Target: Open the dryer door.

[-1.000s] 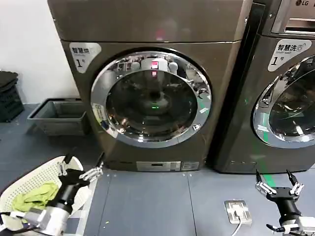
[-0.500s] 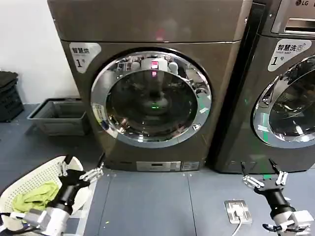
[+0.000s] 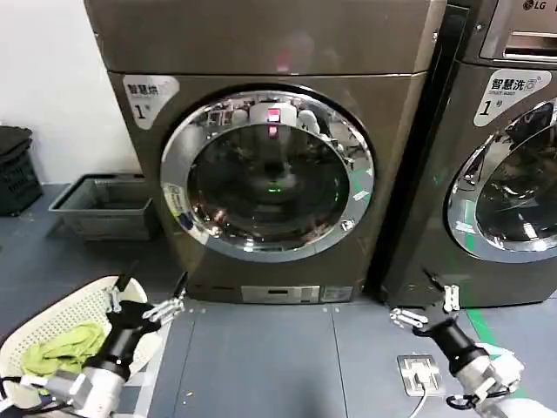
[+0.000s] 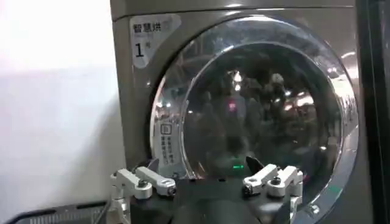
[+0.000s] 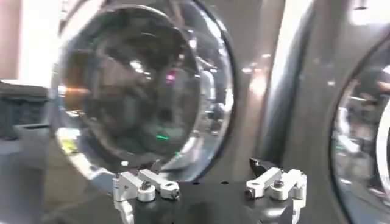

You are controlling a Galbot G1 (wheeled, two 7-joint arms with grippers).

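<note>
The dryer door point(image 3: 267, 178), a round porthole with a wide chrome rim and dark glass, sits shut in the front of the bronze-brown machine. My left gripper point(image 3: 148, 293) hovers low at the lower left of the door, open and empty, over the basket's edge. My right gripper point(image 3: 422, 300) is open and empty low on the right, in front of the gap between the two machines and tilted toward the dryer. In the left wrist view the left gripper point(image 4: 203, 164) faces the door point(image 4: 262, 103) from a distance. In the right wrist view the right gripper point(image 5: 206, 164) stands before the door's point(image 5: 134, 91) right rim.
A second chrome-rimmed machine with an LG logo point(image 3: 509, 174) stands at the right. A grey bin point(image 3: 104, 205) and a black crate point(image 3: 13, 170) sit at the left wall. A white basket point(image 3: 52, 326) holds a green cloth point(image 3: 61, 348). A metal floor socket point(image 3: 422, 374) lies under the right arm.
My right gripper has moved left and forward from the far right toward the dryer, turning as it went. The left gripper has barely shifted. The door stays shut.
</note>
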